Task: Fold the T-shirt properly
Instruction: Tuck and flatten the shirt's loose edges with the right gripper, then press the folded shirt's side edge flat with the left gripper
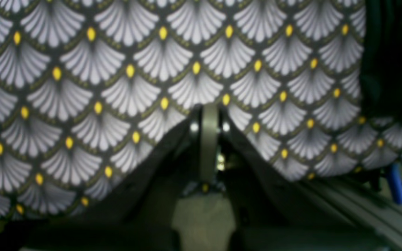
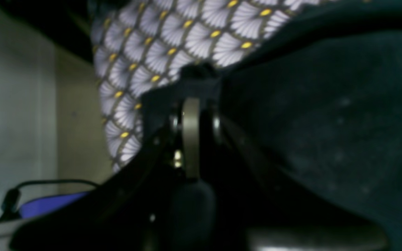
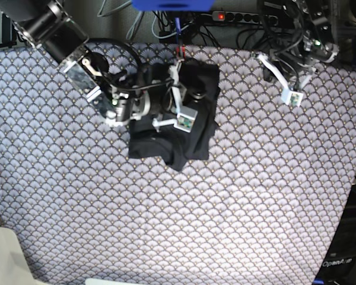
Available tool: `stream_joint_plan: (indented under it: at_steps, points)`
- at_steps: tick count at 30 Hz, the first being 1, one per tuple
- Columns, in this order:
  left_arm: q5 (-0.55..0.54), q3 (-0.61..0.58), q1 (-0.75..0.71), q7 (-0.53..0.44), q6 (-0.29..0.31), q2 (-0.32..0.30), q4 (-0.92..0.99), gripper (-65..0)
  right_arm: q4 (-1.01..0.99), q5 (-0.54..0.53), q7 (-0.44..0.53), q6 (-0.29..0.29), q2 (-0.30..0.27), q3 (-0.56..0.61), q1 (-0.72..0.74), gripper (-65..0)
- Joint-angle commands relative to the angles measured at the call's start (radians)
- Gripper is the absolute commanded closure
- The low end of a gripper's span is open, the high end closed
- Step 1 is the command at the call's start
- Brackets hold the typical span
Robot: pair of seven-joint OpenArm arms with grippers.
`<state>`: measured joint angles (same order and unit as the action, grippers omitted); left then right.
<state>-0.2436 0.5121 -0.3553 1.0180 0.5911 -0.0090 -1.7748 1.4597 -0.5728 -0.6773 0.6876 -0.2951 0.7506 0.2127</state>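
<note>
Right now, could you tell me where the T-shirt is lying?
In the base view, the T-shirt lies bunched on the tablecloth at upper centre, under the right gripper; the left gripper is off to its right.

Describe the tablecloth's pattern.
The tablecloth has rows of pale grey fan-shaped scallops on a dark ground, each topped with a yellow dot; the left wrist view shows it best.

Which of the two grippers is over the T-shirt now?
The right gripper, on the left side of the base view, is over the dark T-shirt. The left gripper hangs apart, above bare tablecloth near the far edge.
</note>
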Motion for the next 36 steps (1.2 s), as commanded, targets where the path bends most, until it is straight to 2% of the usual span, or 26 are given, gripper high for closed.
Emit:
stream_joint_plan:
  at_steps: [1,7,10,15,18,21,24,26,30,32,34,36]
  points:
    - [-0.012,0.003,0.009,-0.014,0.002,-0.007,-0.020,0.0,0.066,-0.023,-0.002,0.011,-0.008,-0.016,0.020,-3.6]
    - [-0.009,0.003,0.045,-0.014,0.002,-0.010,-0.061,0.0,0.247,-0.023,-0.150,0.011,-0.013,-0.092,0.020,-3.7]
    - [-0.012,-0.003,0.074,-0.014,-0.003,-0.033,-0.109,0.0,0.276,-0.023,-0.206,0.011,-0.048,-0.162,0.020,-3.7]
    - [-0.010,-0.003,0.184,0.002,-0.007,-0.035,-0.164,0.0,0.318,-0.023,-0.281,0.011,-0.177,-0.305,0.015,-3.7]
    - [-0.020,-0.007,0.307,0.109,-0.007,-0.024,-0.165,0.0,0.322,-0.023,-0.287,0.011,-0.261,-0.446,-0.048,-3.5]
    - [-0.020,-0.045,0.411,0.170,-0.007,-0.015,-0.158,0.0,0.324,-0.023,-0.287,0.011,-0.321,-0.590,-0.132,-3.6]
    - [-0.010,-0.100,0.470,0.172,-0.007,0.037,-0.159,0.0,0.324,-0.023,-0.284,0.011,-0.353,-0.696,-0.218,-3.5]
    - [-0.010,-0.157,0.511,0.172,-0.009,0.060,-0.156,-5.1,0.324,-0.023,-0.284,0.011,-0.353,-0.765,-0.273,-3.6]
    - [-0.009,-0.240,0.531,0.167,-0.009,0.136,-0.115,-23.5,0.330,-0.023,-0.284,0.011,-0.327,-0.856,-0.345,-3.6]
    - [-0.009,-0.255,0.531,0.123,-0.009,0.159,-0.073,-31.2,0.356,-0.023,-0.284,0.011,-0.318,-0.886,-0.387,-3.6]
    - [-0.009,-0.278,0.539,0.060,-0.009,0.166,0.006,-34.2,0.385,-0.023,-0.284,0.011,-0.316,-0.902,-0.413,-3.6]
    - [-0.009,-0.313,0.553,0.009,-0.009,0.166,0.109,-34.3,0.422,-0.023,-0.284,0.011,-0.316,-0.905,-0.431,-3.6]
